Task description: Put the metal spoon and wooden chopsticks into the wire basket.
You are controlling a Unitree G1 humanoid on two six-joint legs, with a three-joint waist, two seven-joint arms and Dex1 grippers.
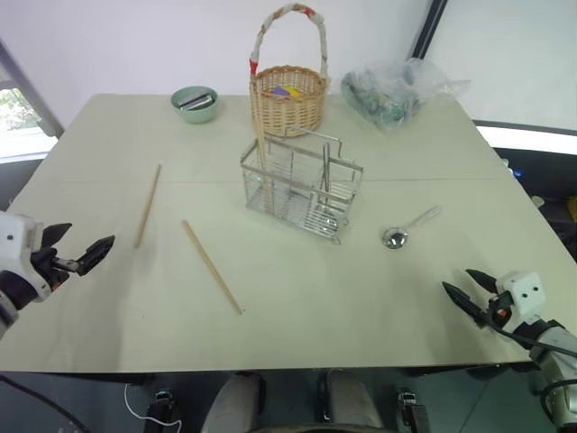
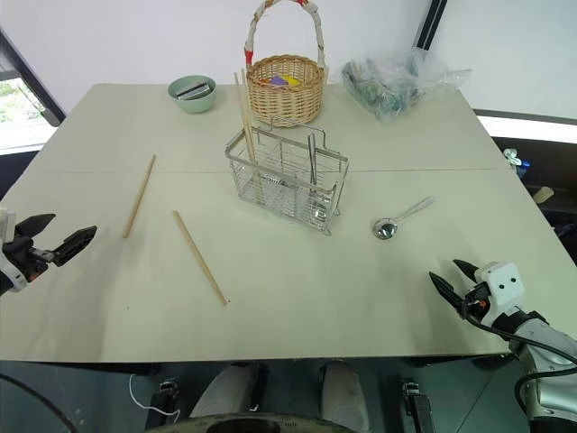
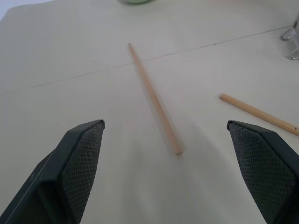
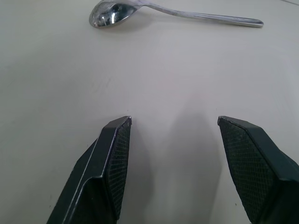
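The wire basket (image 1: 302, 185) stands at the table's middle, with two wooden chopsticks (image 1: 261, 144) upright in its left compartment. Two more wooden chopsticks lie flat to its left, one (image 1: 149, 205) farther left and one (image 1: 212, 267) nearer the front. The metal spoon (image 1: 407, 227) lies right of the basket, bowl toward me. My left gripper (image 1: 88, 236) hovers open at the table's left edge, facing the near end of a chopstick (image 3: 154, 98). My right gripper (image 1: 458, 280) is open and empty near the front right, with the spoon (image 4: 112, 15) a short way ahead of it.
A round wicker basket (image 1: 288, 95) with a tall handle stands right behind the wire basket. A green bowl (image 1: 195, 102) sits at the back left and a clear plastic bag (image 1: 392, 90) at the back right.
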